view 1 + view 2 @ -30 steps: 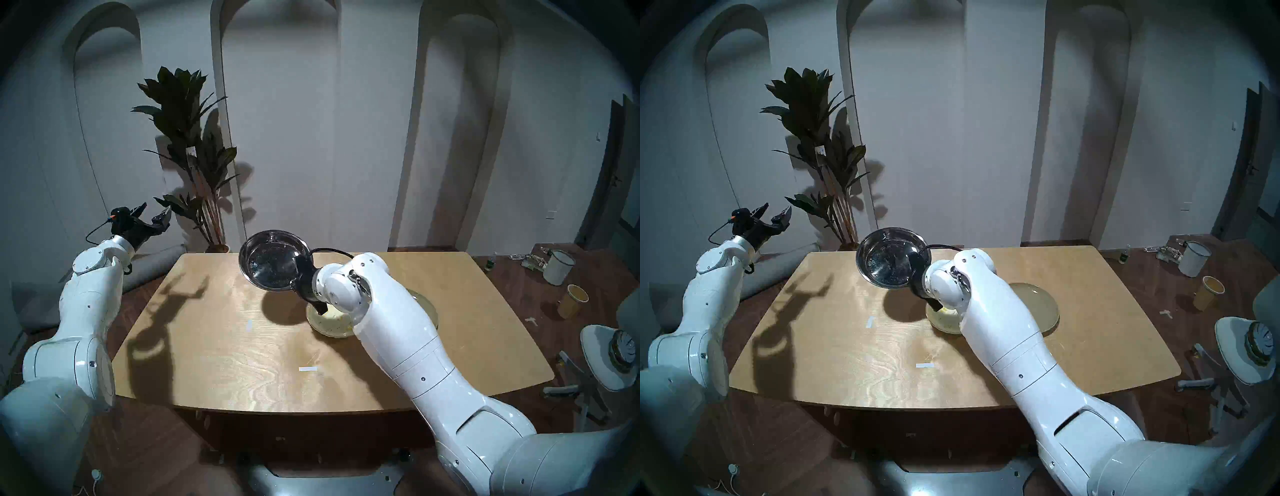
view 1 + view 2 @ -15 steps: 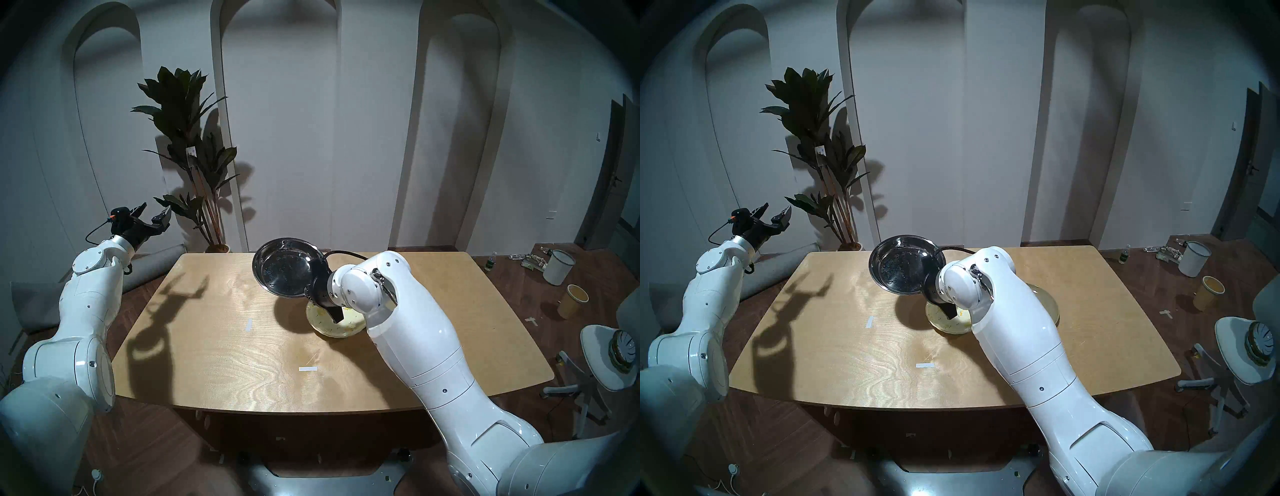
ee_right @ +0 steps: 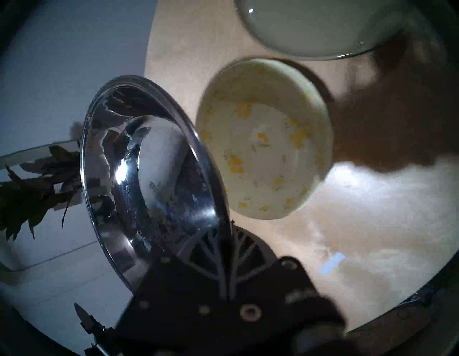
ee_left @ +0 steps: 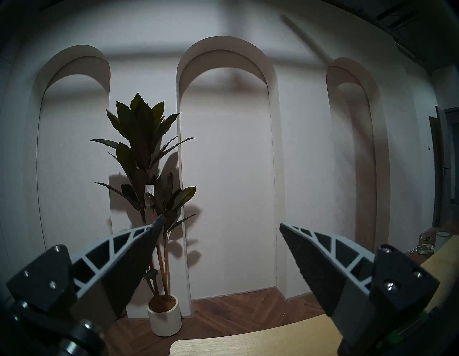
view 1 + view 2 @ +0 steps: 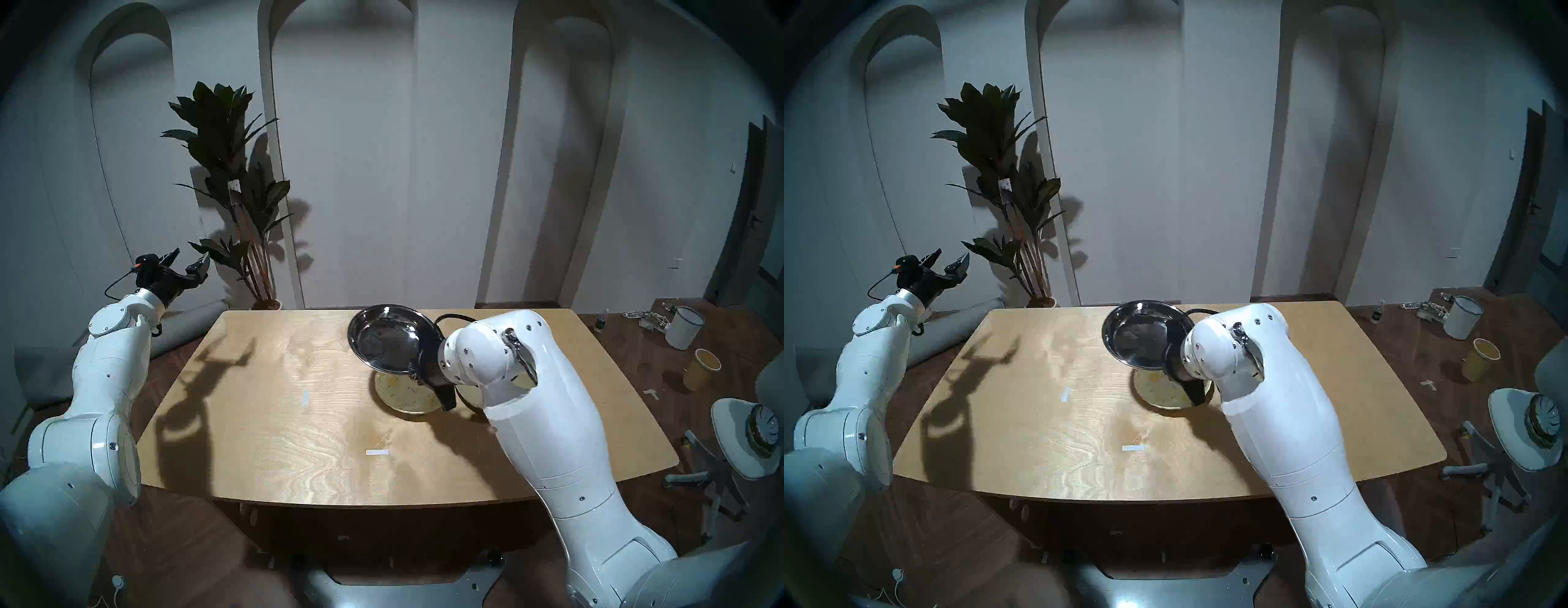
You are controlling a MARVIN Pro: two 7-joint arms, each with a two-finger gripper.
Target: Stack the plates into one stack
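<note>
The right gripper [image 3: 227,238] is clamped on the rim of the tilted steel plate [image 5: 388,342], carried above the table [image 5: 297,424]; the floral plate [image 5: 405,395] lies just below, the plain plate [image 3: 323,27] beyond it.

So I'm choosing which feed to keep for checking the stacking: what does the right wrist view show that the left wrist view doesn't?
Only the right wrist view shows the plates: the steel plate tilted, its rim pinched in the shut right gripper, the floral plate flat on the table beside the plain beige plate.

Only the left wrist view shows the open, empty left gripper, three wall arches and the plant's white pot.

Both show the plant's leaves and some tabletop.
</note>
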